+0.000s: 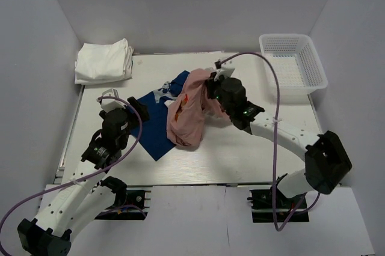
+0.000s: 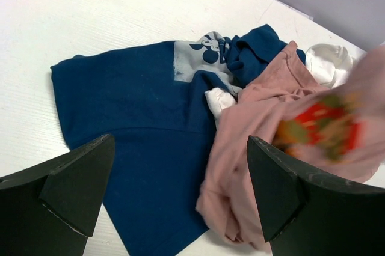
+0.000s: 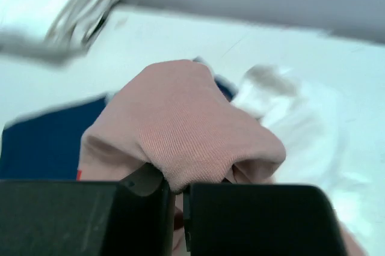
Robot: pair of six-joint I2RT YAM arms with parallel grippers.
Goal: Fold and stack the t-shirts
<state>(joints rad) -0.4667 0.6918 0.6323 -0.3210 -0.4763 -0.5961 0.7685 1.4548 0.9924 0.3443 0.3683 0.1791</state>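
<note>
My right gripper (image 1: 207,91) is shut on the dusty pink t-shirt (image 1: 187,112) and holds it lifted, so the cloth hangs down over the navy t-shirt (image 1: 153,125). In the right wrist view the pink cloth (image 3: 186,130) bunches over my closed jaws. The navy shirt (image 2: 135,118) lies spread on the table with its white print (image 2: 201,57) showing. My left gripper (image 1: 135,110) is open and empty, hovering over the navy shirt's left part. A crumpled white t-shirt lies under and beyond the pink shirt (image 2: 271,136). Folded white t-shirts (image 1: 103,62) are stacked at the back left.
A white lattice basket (image 1: 293,67) stands at the back right corner of the table (image 1: 240,160). Grey walls close in the table at the back and both sides.
</note>
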